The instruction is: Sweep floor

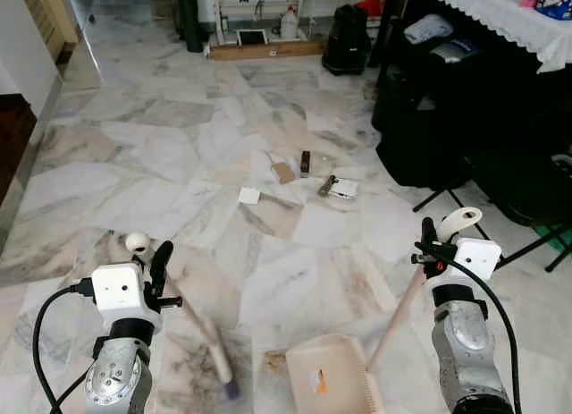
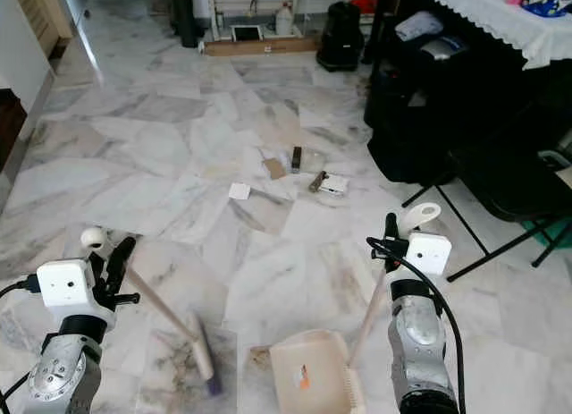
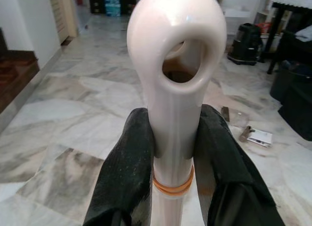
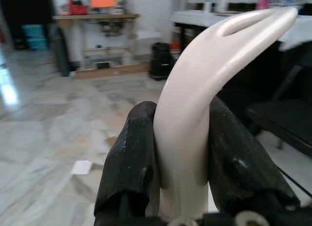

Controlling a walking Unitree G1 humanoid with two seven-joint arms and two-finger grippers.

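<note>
Litter lies scattered on the white marble floor (image 1: 179,128) ahead: a white paper square (image 1: 248,196), a brown cardboard scrap (image 1: 283,173), a small dark rectangular object (image 1: 305,163), and a white packet with a dark tube end (image 1: 340,189), all grouped in the middle distance, well apart from the robot. The left end effector (image 3: 174,138) is clamped on the cream plastic broom handle (image 3: 174,79), its black fingers (image 3: 129,162) pressed against both sides just below the handle's hanging loop. That broom slants down to the right, and its bristle head (image 1: 219,365) rests on the floor near the robot. The right end effector (image 4: 183,153) grips the cream curved handle of the dustpan (image 4: 214,74). The beige plastic dustpan tray (image 1: 326,374) sits on the floor just right of the broom head, between the two arms. Far right stands a desk with a white lace cloth (image 1: 500,12), with black bags (image 1: 429,119) beneath it.
</note>
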